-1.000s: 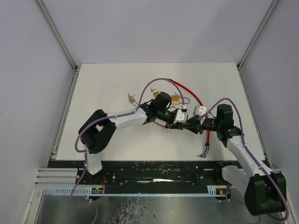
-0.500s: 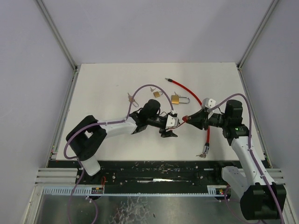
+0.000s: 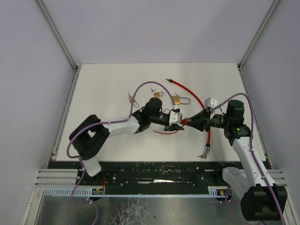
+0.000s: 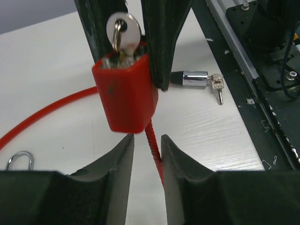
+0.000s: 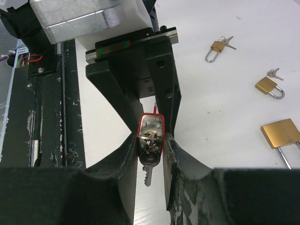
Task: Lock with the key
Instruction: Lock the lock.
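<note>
White tabletop (image 3: 103,84) between pale grey walls. Above its middle, just near of a brass padlock with a steel shackle (image 3: 178,99), the two arms meet tip to tip. The right gripper (image 5: 151,140) is clamped on the small red plastic-cased lock body (image 4: 125,93). The silver key (image 4: 123,33) sits in the keyhole, its head lying between those same fingers. The left gripper (image 4: 147,140) faces it from the left. Its jaws are narrow but apart and straddle the thin red cable (image 4: 153,150) just where it leaves the body, gripping nothing that shows. The step in hand looks like bracing the lock for the turn. Next, probably, the left jaws should close on the body's cable end, so that the right can let go, take the key head and twist it.
</note>
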{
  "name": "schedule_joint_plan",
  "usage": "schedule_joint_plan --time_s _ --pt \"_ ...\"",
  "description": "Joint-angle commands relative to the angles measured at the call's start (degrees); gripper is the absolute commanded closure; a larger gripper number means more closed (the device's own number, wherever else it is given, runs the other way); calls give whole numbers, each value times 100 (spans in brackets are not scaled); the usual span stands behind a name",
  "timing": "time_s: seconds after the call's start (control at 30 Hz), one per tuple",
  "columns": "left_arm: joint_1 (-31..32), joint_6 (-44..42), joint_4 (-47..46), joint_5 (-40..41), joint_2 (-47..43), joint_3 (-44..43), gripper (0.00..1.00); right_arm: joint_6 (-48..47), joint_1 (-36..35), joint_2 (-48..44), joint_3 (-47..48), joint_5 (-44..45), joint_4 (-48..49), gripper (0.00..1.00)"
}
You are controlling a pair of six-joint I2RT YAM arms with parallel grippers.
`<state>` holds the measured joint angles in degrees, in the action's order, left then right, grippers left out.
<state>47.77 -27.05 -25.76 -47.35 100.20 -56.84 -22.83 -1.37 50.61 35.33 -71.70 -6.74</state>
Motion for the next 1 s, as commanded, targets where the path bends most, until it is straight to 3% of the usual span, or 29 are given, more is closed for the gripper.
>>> schedule_joint_plan --time_s 0.0,0.2,0.4,0.7,0.97 --pt "50 228 -282 -187 145 -285 77 169 22 43 63 -230 313 97" --pt "53 229 -303 -425 147 -290 99 47 22 170 23 -193 264 96" --pt "49 214 -316 -513 129 -264 100 -156 22 389 -10 -172 154 91" --pt "49 204 -248 -571 148 -301 100 -263 6 578 -51 -86 119 65" --pt "41 223 -224 -606 153 -327 100 -110 -63 578 -114 -2 293 56"
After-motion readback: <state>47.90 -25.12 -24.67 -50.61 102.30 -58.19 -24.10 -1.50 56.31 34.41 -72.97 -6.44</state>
